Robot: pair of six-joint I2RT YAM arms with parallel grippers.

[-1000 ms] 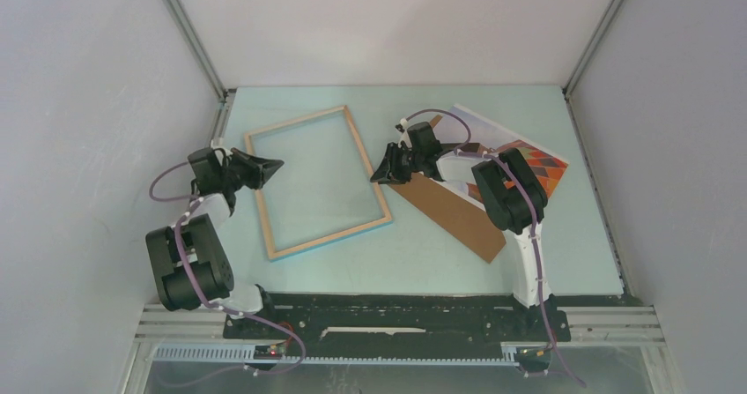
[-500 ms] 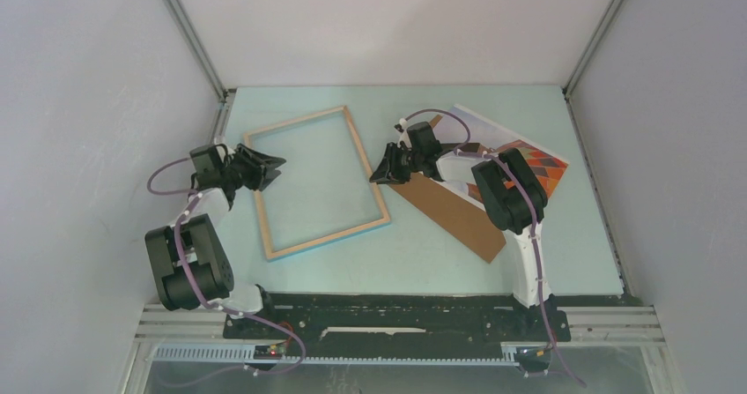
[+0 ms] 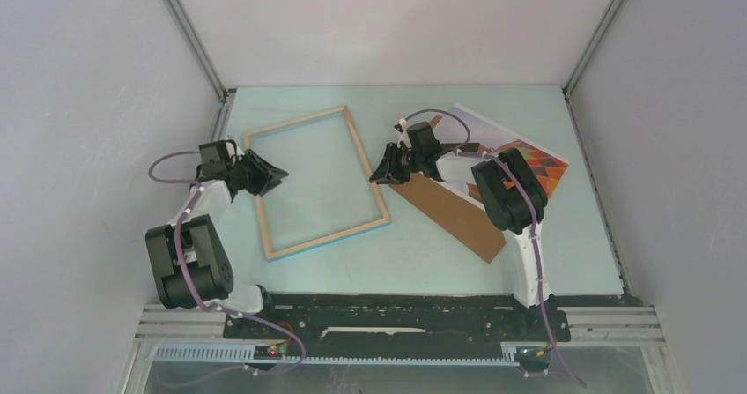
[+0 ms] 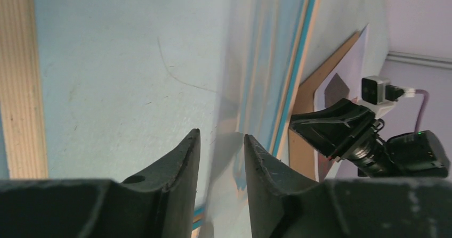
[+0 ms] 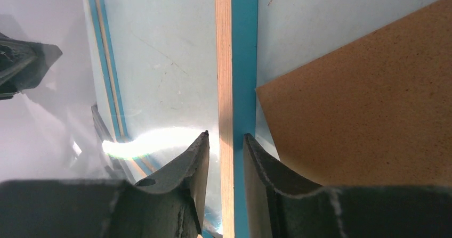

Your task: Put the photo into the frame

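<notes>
So the frame [image 3: 329, 238] is lying flat, wood side up, and the photo [image 3: 528, 160] isn't in it yet. It's well off to the frame's right, past the brown board [image 3: 454, 218], partly on top of that board and partly hidden by the right arm. The right gripper [image 3: 377, 175] sits on the frame's right rail, jaws about a rail's width apart and, as far as I can tell, pinching it. The left gripper [image 3: 275, 175] is above the frame's opening, just right of the left rail, partway open with the edge of a clear sheet between its fingers. I'd call this step handling the frame's clear sheet with the left gripper while the right steadies the frame, before the photo gets fetched. To do it well, keep the right pinch firm without lifting and keep the left on the sheet's edge, not the middle. Then move the sheet gently so the frame doesn't twist or ride up on the board corner just beside the right rail. The top view gives the whole layout and the only decent look at the photo. The right wrist view adds the rail running straight between the fingers [image 5: 194, 163], plus glare inside the frame that looks like a pane [image 5: 160, 89]. The left wrist view shows a clear sheet running up from between its fingertips [image 4: 184, 158].
</notes>
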